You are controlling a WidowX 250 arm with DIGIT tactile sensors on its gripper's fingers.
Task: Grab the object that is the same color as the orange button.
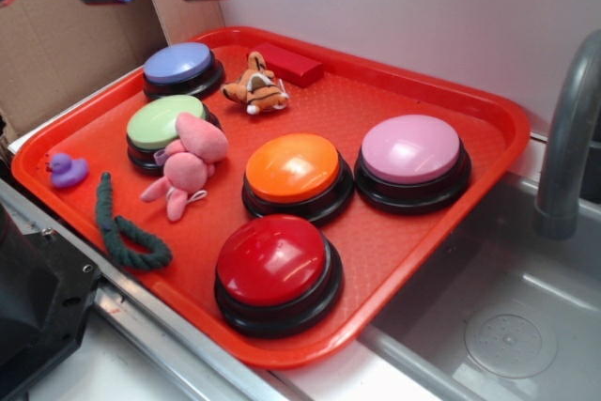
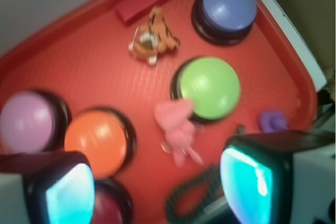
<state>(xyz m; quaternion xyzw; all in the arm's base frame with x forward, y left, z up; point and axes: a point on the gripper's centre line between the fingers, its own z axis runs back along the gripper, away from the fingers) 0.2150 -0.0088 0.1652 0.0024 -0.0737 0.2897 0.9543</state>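
So the approach is only beginning: the gripper hovers with jaws spread wide and empty over the table's near edge, and must next travel toward the far edge where the plush tiger lies, beyond the orange button.

Everything sits on one tray. Take the orange button as the dial's centre in the exterior view. The pink-topped button stands just beside it at three o'clock, the red-topped button near at six. The plush bunny lies at nine, leaning against the green-topped button behind it. The plush tiger lies at eleven, apart from every button, with the flat block just beyond it at twelve. The blue-topped button stands at ten by the far rim. The rope lies at eight, the small duck at nine near the tray's edge.
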